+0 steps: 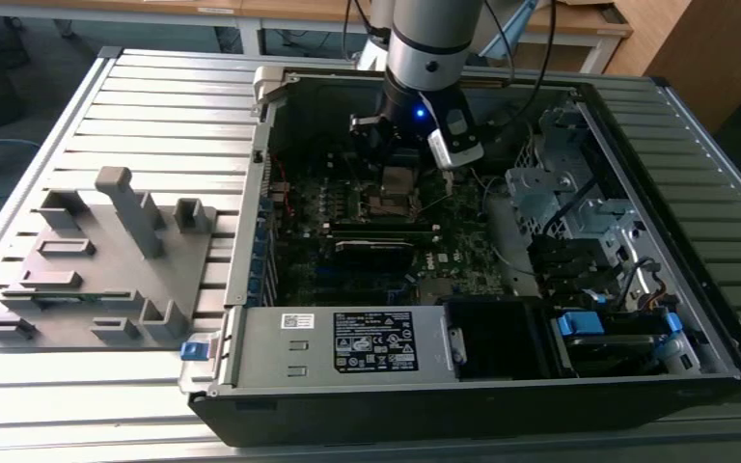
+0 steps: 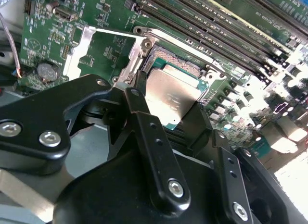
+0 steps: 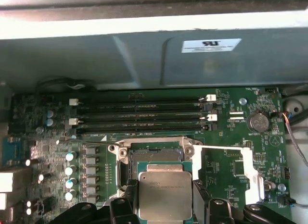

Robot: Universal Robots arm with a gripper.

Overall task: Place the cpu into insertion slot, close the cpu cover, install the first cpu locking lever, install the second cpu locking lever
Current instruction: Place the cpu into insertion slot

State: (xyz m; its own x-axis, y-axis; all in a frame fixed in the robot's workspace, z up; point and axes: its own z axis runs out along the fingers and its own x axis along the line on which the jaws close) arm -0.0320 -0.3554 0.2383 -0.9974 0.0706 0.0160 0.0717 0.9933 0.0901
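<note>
Case point(image 1: 474, 415) lies open on the slatted table point(image 1: 151, 106). It contains the motherboard point(image 1: 344, 275), a labelled metal box point(image 1: 344, 342) along the near wall, and drive bays point(image 1: 602, 328) on the exterior view's right. A grey fixture point(image 1: 100, 260) sits on the table outside the case, on the exterior view's left.

Gripper point(image 1: 399, 179) reaches down into the case, over the motherboard. Its two black fingers point(image 3: 122, 207) are closed on opposite edges of the cpu point(image 3: 165, 195), which sits between them.

Slot point(image 3: 156, 155) lies directly beneath the gripper. Its contact field is exposed on the side toward the memory slots point(image 3: 144, 113); the cpu overlaps the rest. Whether the cpu touches the slot cannot be told.

Cover point(image 3: 253, 173) is swung open and lies to one side of the gripper, beside the slot, with green board showing through its square cut-out. In the second wrist view the cover point(image 2: 83, 43) appears as a bright silvery frame hinged at the slot point(image 2: 174, 59) edge.

Cpu point(image 2: 171, 96) is a flat square chip. Its top is dull silver-grey metal with faint markings, and a thin green edge shows below the metal.
</note>
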